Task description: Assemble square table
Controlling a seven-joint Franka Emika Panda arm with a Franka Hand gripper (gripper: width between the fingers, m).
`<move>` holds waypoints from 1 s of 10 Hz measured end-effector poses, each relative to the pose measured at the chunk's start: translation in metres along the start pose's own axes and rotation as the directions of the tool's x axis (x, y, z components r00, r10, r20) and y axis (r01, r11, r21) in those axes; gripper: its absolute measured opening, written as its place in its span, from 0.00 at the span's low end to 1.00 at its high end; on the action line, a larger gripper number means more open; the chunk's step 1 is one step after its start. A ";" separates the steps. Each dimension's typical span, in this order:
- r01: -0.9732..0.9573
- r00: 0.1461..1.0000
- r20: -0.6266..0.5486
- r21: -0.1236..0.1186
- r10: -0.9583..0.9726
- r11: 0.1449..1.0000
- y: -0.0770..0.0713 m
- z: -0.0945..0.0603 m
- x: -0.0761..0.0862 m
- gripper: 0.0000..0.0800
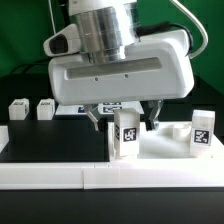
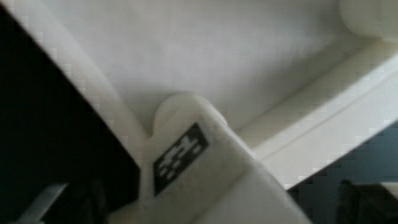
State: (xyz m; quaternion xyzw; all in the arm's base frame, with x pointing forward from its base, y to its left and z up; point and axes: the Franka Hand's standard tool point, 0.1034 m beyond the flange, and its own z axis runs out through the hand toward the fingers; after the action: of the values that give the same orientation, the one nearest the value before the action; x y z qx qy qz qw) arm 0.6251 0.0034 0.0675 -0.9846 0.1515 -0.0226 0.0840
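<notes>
White leg (image 1: 126, 134) upright on square tabletop (image 1: 170, 150) beside border rail (image 1: 60, 176). Pincer (image 1: 124, 116) spread wide, straddling leg, gripping nothing. Likely mid leg-fitting; next needs regrasp and twist, or fetching another leg (image 1: 45, 109).

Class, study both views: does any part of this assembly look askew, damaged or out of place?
Nothing stands out. One leg stands upright on the tabletop slab under the open gripper; another leg stands upright on the exterior view's right. Two more legs sit at the back left. No damage is visible.
</notes>
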 end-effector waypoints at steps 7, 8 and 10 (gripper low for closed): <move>0.108 0.994 -0.009 -0.024 -0.108 0.994 0.000 -0.001 0.002 0.54; 0.031 0.999 -0.011 -0.022 -0.031 0.999 0.002 -0.001 0.003 0.37; -0.222 0.975 -0.016 -0.012 0.221 0.975 0.004 -0.001 0.004 0.37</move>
State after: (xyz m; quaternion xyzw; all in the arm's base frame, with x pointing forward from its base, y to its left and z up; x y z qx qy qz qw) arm 0.6276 -0.0021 0.0680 -0.9620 0.2610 -0.0191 0.0781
